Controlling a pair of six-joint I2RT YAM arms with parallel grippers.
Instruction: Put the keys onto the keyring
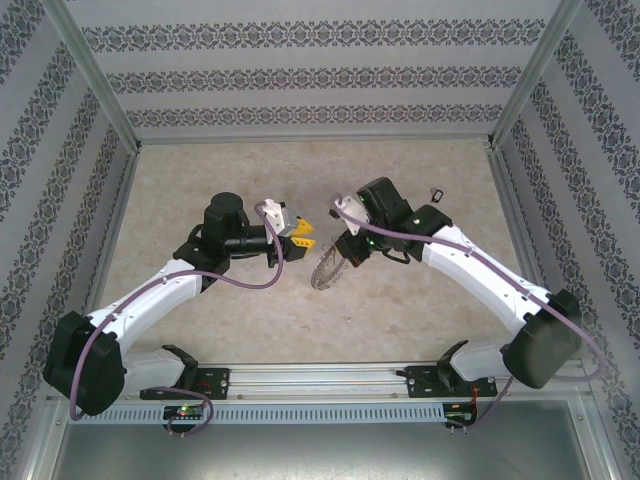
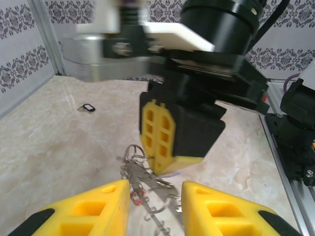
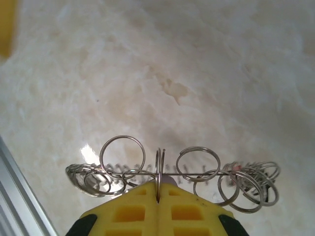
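Beige marbled table (image 1: 250, 310), small dark fob (image 1: 436, 192) lying far right

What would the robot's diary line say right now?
right gripper: shut on keyring | left gripper: open, close to keyring

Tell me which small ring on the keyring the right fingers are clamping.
The middle ring, seen edge-on as a thin upright loop, nipped in the seam between the right fingers. The round loops beside it hang free.
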